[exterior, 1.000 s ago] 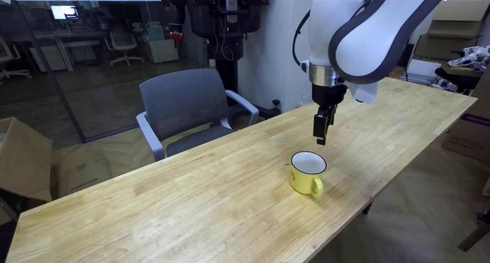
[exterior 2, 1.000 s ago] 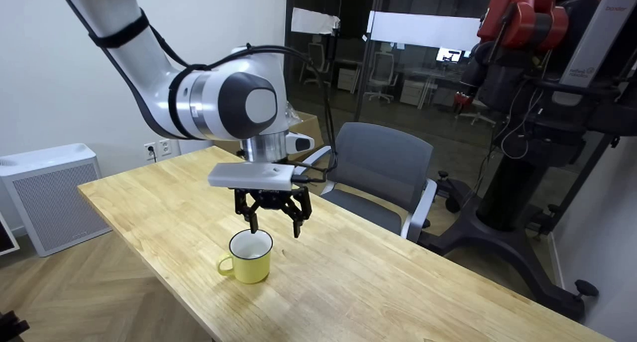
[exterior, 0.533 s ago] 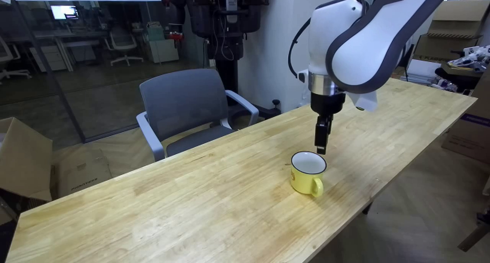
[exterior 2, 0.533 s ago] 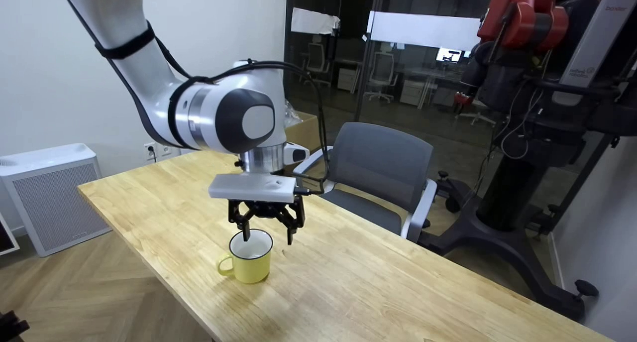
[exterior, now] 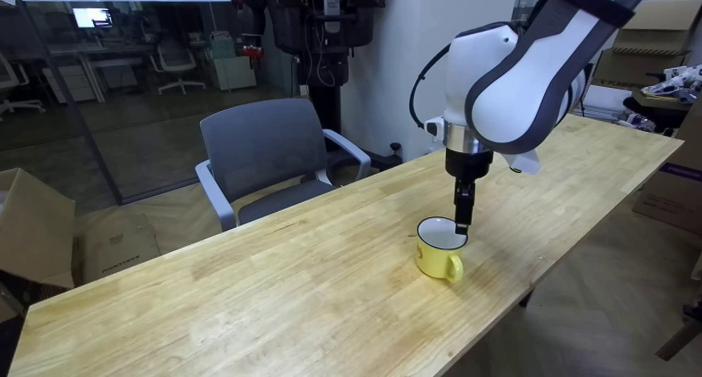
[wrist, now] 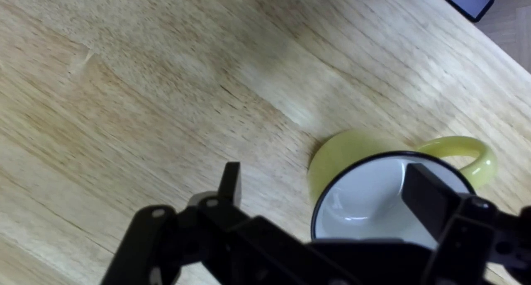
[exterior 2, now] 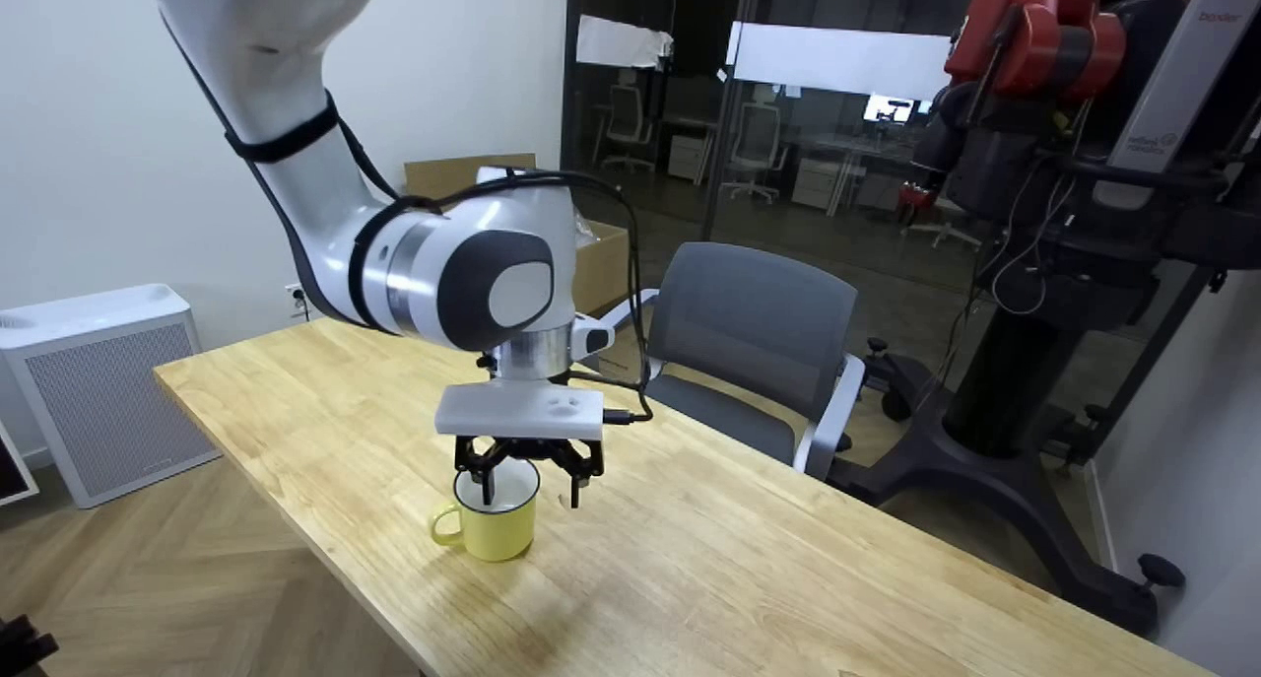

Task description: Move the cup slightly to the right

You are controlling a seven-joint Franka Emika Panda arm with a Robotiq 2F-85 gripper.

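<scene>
Yellow and upright, the cup (exterior 2: 499,536) stands on the table (exterior 2: 788,569); above it the white arm (exterior 2: 320,189) bends, gripper (exterior 2: 531,503) pointing straight down, jaws spread, one finger (wrist: 428,198) over the cup's mouth.

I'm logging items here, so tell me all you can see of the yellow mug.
The mug is glossy yellow, enamel-like, with a white inside showing no contents, a dark rim and a looped yellow handle. A small, unreadable orange mark shows on its side. It stands upright on the wooden tabletop, handle toward the nearer long edge. The jaws are open, one over the mug, the other beside it; contact is unclear.
</scene>
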